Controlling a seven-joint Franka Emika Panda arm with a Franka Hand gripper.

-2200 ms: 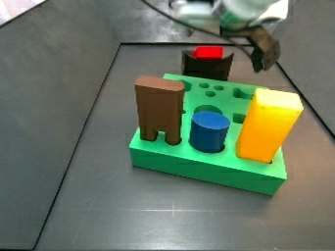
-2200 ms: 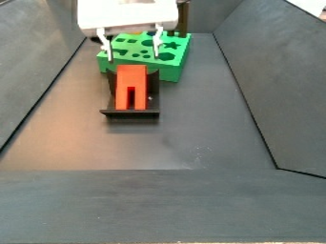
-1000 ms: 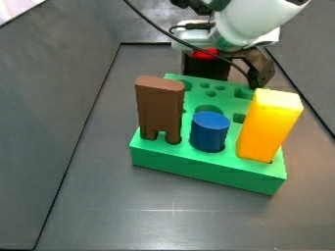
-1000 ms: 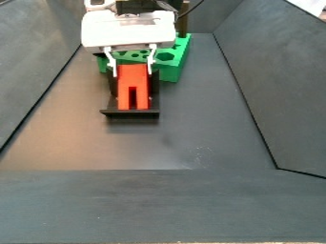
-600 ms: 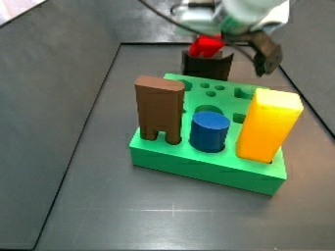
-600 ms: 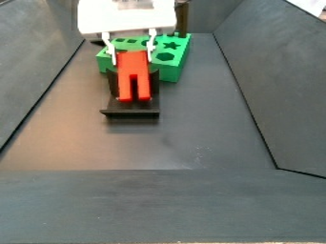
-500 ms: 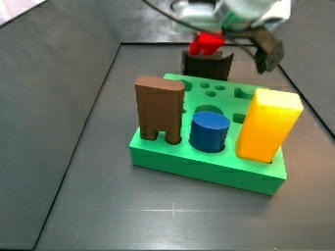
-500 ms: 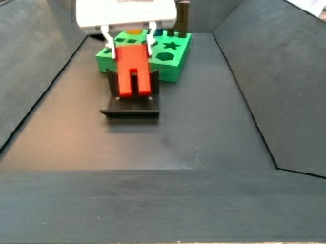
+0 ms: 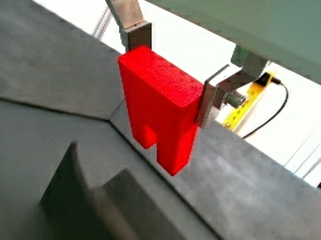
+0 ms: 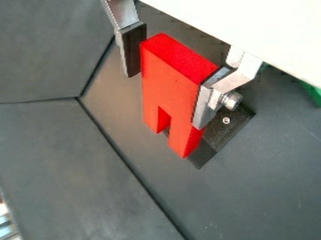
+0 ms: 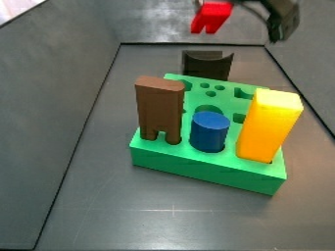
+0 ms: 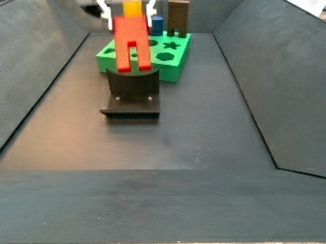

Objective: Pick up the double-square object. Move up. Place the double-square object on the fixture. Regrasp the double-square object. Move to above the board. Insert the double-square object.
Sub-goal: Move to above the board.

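end effector (image 10: 170, 70): raised high above the fixture (image 12: 132, 98), silver fingers (image 9: 231, 89) clamped on the double-square object (image 9: 163, 108). double-square object: red, hanging upright in the air, clear of the fixture in both side views. fixture: dark, empty, on the dark floor just beside the board (image 11: 268, 177). board: green, carrying a brown forked block (image 11: 157, 108), a blue cylinder (image 11: 210, 130), a yellow block (image 11: 269, 124).
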